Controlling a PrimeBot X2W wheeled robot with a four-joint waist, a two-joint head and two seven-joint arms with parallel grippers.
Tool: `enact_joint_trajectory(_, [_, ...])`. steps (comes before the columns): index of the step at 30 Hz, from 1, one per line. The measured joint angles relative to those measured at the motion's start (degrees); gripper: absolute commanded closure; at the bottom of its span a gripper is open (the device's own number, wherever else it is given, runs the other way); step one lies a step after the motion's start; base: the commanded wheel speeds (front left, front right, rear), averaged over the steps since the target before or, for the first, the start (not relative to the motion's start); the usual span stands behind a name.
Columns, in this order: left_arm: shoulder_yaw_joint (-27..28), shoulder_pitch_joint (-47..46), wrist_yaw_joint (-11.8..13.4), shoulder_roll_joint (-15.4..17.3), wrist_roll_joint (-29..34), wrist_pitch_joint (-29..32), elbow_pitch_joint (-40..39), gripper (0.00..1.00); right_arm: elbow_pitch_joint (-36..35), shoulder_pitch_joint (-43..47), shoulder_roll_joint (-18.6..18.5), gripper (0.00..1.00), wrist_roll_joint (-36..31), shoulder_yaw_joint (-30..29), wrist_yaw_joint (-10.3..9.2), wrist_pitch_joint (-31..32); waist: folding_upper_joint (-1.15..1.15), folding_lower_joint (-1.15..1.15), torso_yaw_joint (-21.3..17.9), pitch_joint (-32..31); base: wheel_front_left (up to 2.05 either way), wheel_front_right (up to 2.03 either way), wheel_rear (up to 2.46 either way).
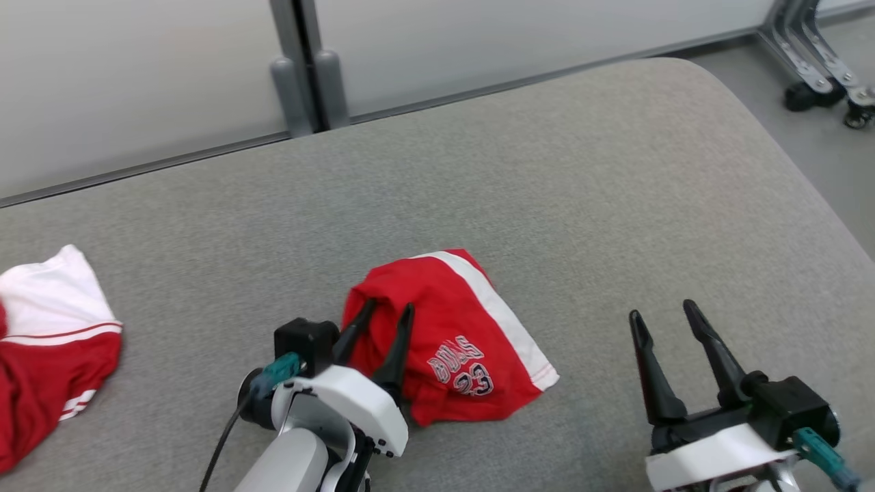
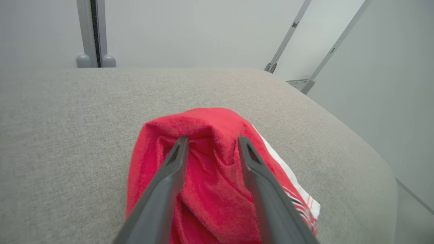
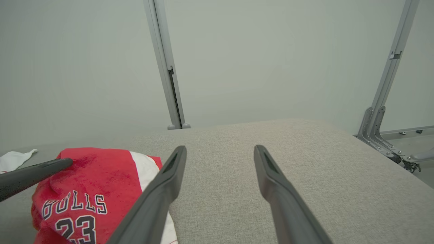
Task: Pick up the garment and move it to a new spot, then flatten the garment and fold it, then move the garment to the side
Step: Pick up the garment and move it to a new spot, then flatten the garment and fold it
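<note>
The garment [image 1: 465, 328] is a pair of red shorts with a white side stripe and "BULLS 23" print, lying crumpled on the grey cushioned surface [image 1: 547, 171]. My left gripper [image 1: 391, 306] is at its left part, open, fingers resting on the cloth. In the left wrist view a raised fold of the garment [image 2: 210, 189] sits between the spread fingers of the left gripper [image 2: 213, 139]. My right gripper [image 1: 662, 311] stands open over bare cushion, to the right of the shorts. The right wrist view shows the right gripper [image 3: 220, 147], the garment [image 3: 88, 176] at lower left and a left gripper finger [image 3: 34, 173].
Another red and white garment [image 1: 48, 342] lies at the cushion's left edge. A grey post [image 1: 304, 68] and pale wall panels stand behind the cushion. The cushion rounds off at the right, where a wheeled metal frame [image 1: 820, 82] stands on the floor.
</note>
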Motion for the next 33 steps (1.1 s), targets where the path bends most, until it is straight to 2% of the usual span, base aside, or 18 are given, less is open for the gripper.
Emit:
enact_joint_trajectory(2, [0.10, 1.42, 0.86, 0.13, 1.03, -4.41, -0.79, 0.00, -1.08, 0.88, -0.94, 0.00, -0.64, -1.09, 0.00, 0.00, 0.00, 0.00, 1.43, -0.70, 0.00, 0.00, 0.00])
enact_joint_trajectory(5, [0.90, 5.37, 2.22, 1.41, 2.90, -7.53, -3.30, 0.00, -2.44, 2.57, -2.49, 0.00, -1.46, -2.61, 0.00, 0.01, 0.00, 0.00, 3.88, -1.94, 0.00, 0.00, 0.00])
enact_joint_trajectory(9, [4.14, 11.84, 4.71, 4.82, 6.13, -8.60, -7.94, 0.00, -4.58, 4.44, -3.87, 0.00, -2.41, -4.79, 0.00, 0.00, 0.00, 0.00, 7.38, -3.77, 0.00, 0.00, 0.00])
enact_joint_trajectory(11, [7.69, 15.92, 6.09, 5.77, 7.77, -8.66, -11.40, 0.00, -5.04, 5.58, -4.21, 0.00, -2.52, -5.67, 0.00, 0.00, 0.00, 0.00, 9.05, -4.86, 0.00, 0.00, 0.00])
enact_joint_trajectory(15, [12.98, 23.15, 6.61, 6.27, 11.85, -8.75, -15.55, 0.00, -5.14, 7.53, -4.60, 0.00, -2.94, -7.51, 0.00, 0.00, 0.00, 0.00, 12.14, -6.86, 0.00, 0.00, 0.00])
enact_joint_trajectory(22, [20.98, 29.76, 3.19, 4.20, 16.47, -8.76, -18.94, 0.00, -2.85, 10.38, -4.45, 0.00, -3.57, -9.70, 0.00, 0.00, 0.00, 0.00, 16.11, -9.61, 0.00, 0.00, 0.00])
enact_joint_trajectory(33, [28.10, 32.05, -0.99, 1.29, 20.42, -8.76, -19.83, 0.00, -1.38, 11.09, -3.44, 0.00, -3.91, -10.50, 0.00, 0.00, 0.00, 0.00, 16.90, -10.93, 0.00, 0.00, 0.00])
